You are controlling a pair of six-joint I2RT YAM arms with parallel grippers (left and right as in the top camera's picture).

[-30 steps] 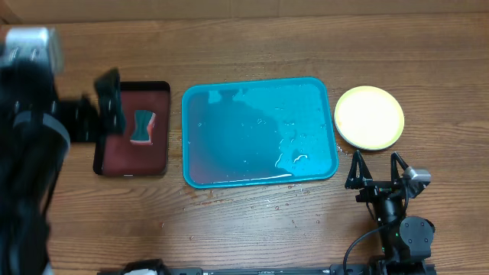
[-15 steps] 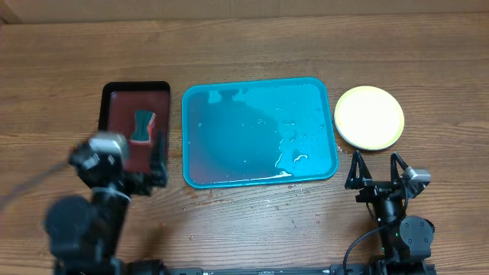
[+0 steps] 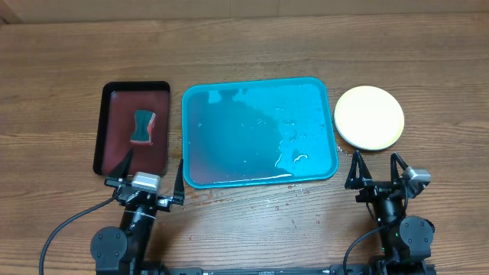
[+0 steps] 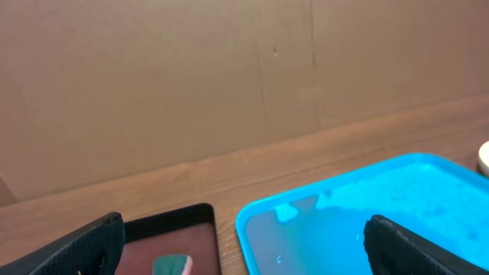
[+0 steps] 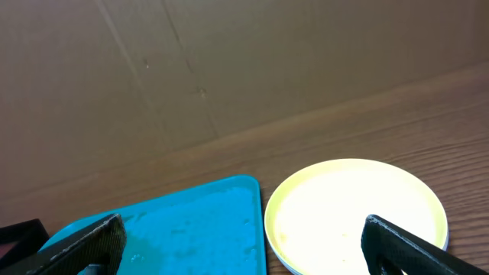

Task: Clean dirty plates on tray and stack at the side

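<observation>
Left gripper now sits withdrawn, jaws spread like the right gripper's; round yellow-rimmed plastic plates sit stacked beside the bare cyan rectangular tray (likely finished).

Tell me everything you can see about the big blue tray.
The tray is a large bright cyan-blue rectangle, plastic by its look, with rounded corners and a raised rim. It lies flat on the wooden table, between the black tray and the yellow-green rimmed plate, apart from both. No plate lies on it. Only water droplets and small puddles glisten inside, mostly toward its right side.
</observation>
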